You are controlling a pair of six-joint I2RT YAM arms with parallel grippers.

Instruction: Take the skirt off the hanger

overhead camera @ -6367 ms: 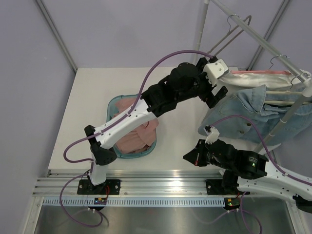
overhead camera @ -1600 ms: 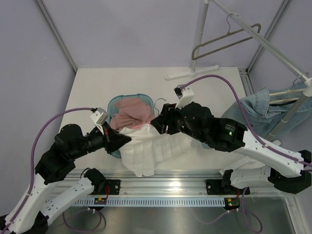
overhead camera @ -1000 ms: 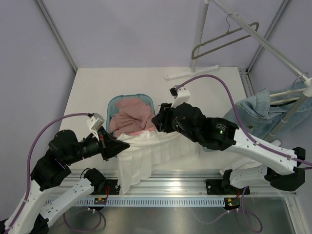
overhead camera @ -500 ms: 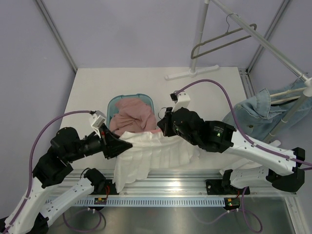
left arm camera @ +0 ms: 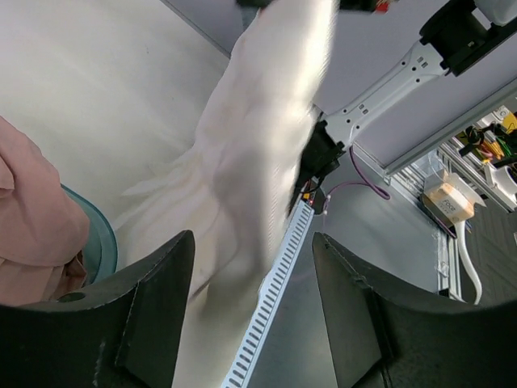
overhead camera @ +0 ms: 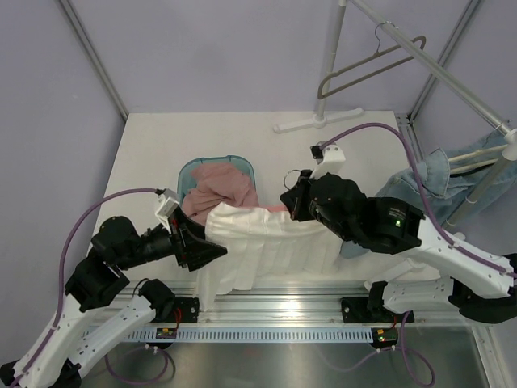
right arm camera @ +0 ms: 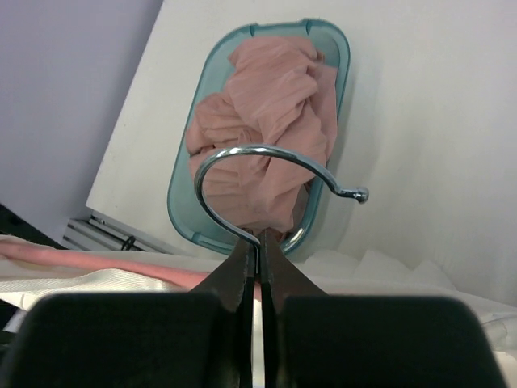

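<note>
Skirt (overhead camera: 258, 242) on hanger (right arm camera: 266, 149), teal basket (right arm camera: 179, 212) holding pink garment (right arm camera: 258, 121)

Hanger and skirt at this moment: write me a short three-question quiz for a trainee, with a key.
1. True or false: the right pincer is shut on the hanger at its hook.
2. What lies in the basket? A. pink cloth B. shoes C. nothing
3. Fill in: the left pincer has its jaws standing ___.
Key: 1 true; 2 A; 3 open.
</note>
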